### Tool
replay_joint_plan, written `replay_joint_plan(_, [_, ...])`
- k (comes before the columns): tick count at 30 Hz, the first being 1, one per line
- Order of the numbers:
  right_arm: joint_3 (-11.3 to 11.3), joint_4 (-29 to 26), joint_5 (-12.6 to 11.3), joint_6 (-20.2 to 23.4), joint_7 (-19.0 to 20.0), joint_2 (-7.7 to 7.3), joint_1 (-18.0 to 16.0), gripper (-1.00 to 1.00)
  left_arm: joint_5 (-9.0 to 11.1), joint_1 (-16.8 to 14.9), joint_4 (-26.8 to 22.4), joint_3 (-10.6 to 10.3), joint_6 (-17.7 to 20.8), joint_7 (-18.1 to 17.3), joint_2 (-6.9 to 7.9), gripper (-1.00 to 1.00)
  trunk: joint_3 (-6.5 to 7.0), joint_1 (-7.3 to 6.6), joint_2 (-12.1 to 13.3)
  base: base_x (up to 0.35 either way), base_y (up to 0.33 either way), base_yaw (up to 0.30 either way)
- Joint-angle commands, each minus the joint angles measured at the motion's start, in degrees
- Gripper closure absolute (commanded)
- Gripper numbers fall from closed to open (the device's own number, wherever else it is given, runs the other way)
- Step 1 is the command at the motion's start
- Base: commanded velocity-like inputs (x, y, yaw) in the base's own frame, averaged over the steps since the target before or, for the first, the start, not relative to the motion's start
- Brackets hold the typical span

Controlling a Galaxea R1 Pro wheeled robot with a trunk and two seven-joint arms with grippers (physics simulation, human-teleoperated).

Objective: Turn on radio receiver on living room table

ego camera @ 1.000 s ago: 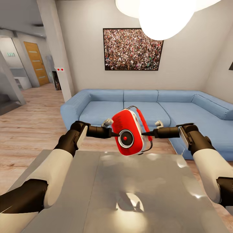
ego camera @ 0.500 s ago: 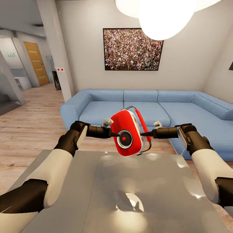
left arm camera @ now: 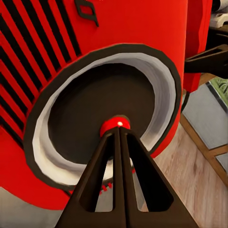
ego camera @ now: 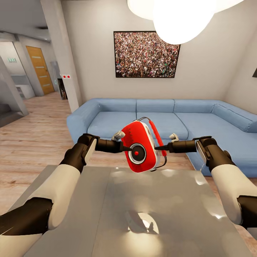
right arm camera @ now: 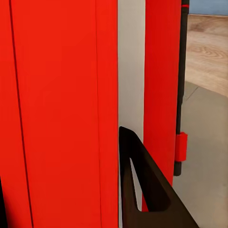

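The small red radio receiver with white trim and a round dark dial (ego camera: 141,151) hung tilted in the air above the far edge of the glossy grey coffee table (ego camera: 71,214), lifted clear of the tabletop in a living room with a blue L-shaped sofa (ego camera: 200,121) and a framed crowd picture (ego camera: 146,54) behind it. The right gripper (ego camera: 159,146) met the radio's side, and its wrist view showed one dark finger (right arm camera: 142,185) lying against the white band between the red panels; it appeared to be pinching the casing, though the second finger was hidden. The left gripper (ego camera: 125,147) had its two fingers (left arm camera: 102,180) pressed together into a single point, the tip still just short of the small button at the dial's centre (left arm camera: 115,126). That button glowed red in both the head and left wrist views, so by this evidence the set was probably not yet switched on. The pick-up and the aiming looked complete; what seemingly remained was a firm press on the button and a change in its light.
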Motion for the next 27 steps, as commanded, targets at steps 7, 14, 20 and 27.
replay_joint_plan(7, [0.11, -0.11, -0.26, 0.19, 0.10, 0.06, -0.01, 1.00, 0.00, 0.00, 0.08, -0.01, 0.00, 0.00, 0.00, 1.00, 0.00, 0.00, 0.00, 0.000, 0.000, 0.000])
replay_joint_plan(14, [0.44, -0.13, -0.26, 0.23, 0.11, 0.23, -0.01, 1.00, 0.04, 0.00, 0.11, -0.02, 0.00, 0.00, 0.00, 1.00, 0.00, 0.00, 0.00, 0.000, 0.000, 0.000])
replay_joint_plan(20, [0.58, -0.20, -0.26, 0.26, 0.11, 0.26, -0.01, 1.00, 0.05, 0.00, 0.17, -0.02, 0.00, -0.01, 0.00, 1.00, 0.00, 0.00, 0.00, 0.000, 0.000, 0.000])
replay_joint_plan(27, [0.60, -0.29, -0.26, 0.36, 0.13, 0.45, -0.01, 1.00, 0.09, 0.00, 0.27, -0.02, 0.00, 0.00, -0.08, 1.00, 0.00, 0.00, 0.00, 0.000, 0.000, 0.000])
